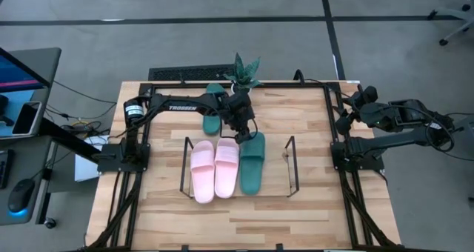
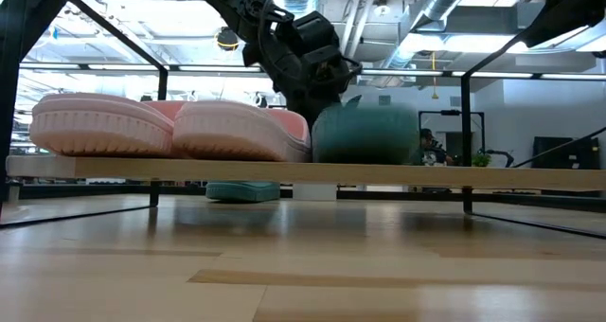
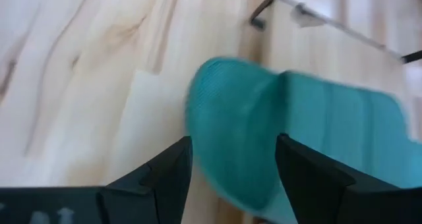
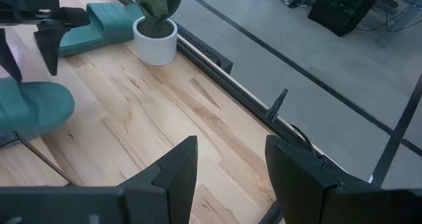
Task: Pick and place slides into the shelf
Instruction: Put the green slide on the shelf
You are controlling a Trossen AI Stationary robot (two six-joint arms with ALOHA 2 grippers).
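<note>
A pale wooden table stands on a grey floor, edged by a black metal frame. On it sits a low black wire shelf holding two pink slides side by side and a green slide beside them. My left gripper hangs over the far end of that green slide, fingers half open and released, holding nothing; my wrist camera shows the slide's rounded end between them. A second green slide lies behind the shelf near a potted plant. The table-level view shows the shelved slides raised above the tabletop. My right gripper waits at the table's right edge, fingers parted and empty.
</note>
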